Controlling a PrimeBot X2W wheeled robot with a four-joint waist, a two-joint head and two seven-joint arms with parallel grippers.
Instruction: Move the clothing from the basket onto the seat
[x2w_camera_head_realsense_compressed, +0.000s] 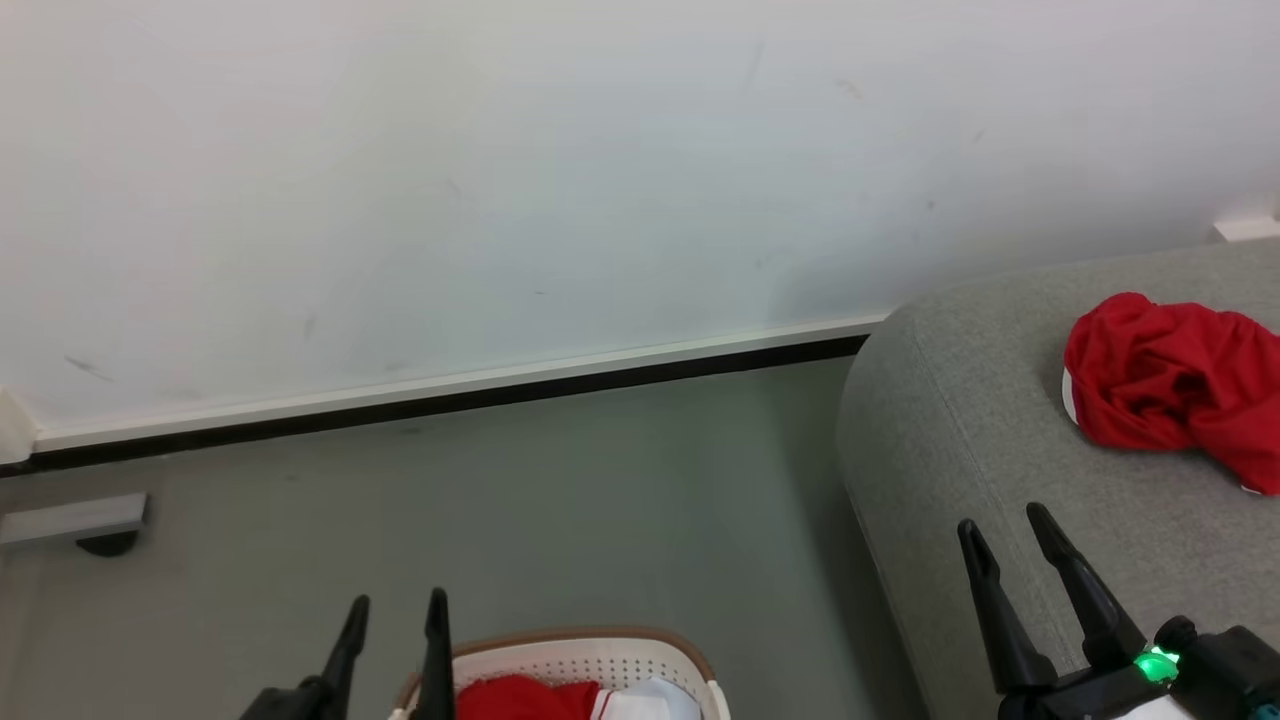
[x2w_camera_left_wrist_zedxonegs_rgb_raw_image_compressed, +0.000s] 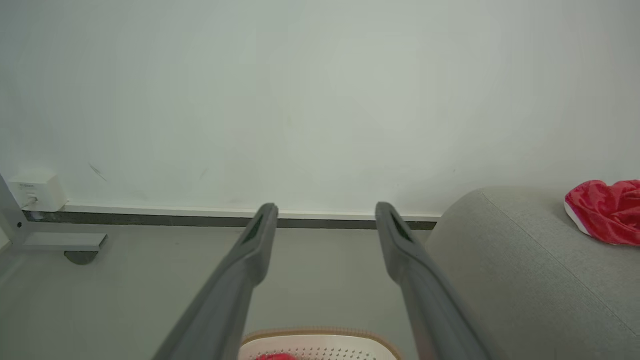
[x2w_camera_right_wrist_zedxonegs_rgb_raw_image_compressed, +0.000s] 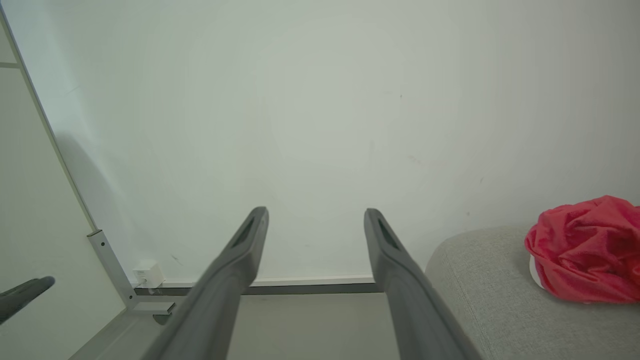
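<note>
A crumpled red garment (x2w_camera_head_realsense_compressed: 1175, 385) with a white edge lies on the grey seat (x2w_camera_head_realsense_compressed: 960, 430) at the right; it shows too in the left wrist view (x2w_camera_left_wrist_zedxonegs_rgb_raw_image_compressed: 607, 211) and the right wrist view (x2w_camera_right_wrist_zedxonegs_rgb_raw_image_compressed: 585, 250). The cream basket (x2w_camera_head_realsense_compressed: 590, 660) with a brown rim sits on the floor at the bottom centre, holding more red and white clothing (x2w_camera_head_realsense_compressed: 525, 698). My left gripper (x2w_camera_head_realsense_compressed: 395, 610) hangs open over the basket's left rim, nothing between its fingers. My right gripper (x2w_camera_head_realsense_compressed: 1005, 528) stands open above the seat's left part, left of the garment and apart from it.
A pale wall with a white and dark baseboard (x2w_camera_head_realsense_compressed: 450, 395) runs behind the grey floor (x2w_camera_head_realsense_compressed: 600, 500). A grey metal frame foot (x2w_camera_head_realsense_compressed: 75, 520) rests on the floor at the far left, and a small white box (x2w_camera_left_wrist_zedxonegs_rgb_raw_image_compressed: 37, 191) sits against the wall.
</note>
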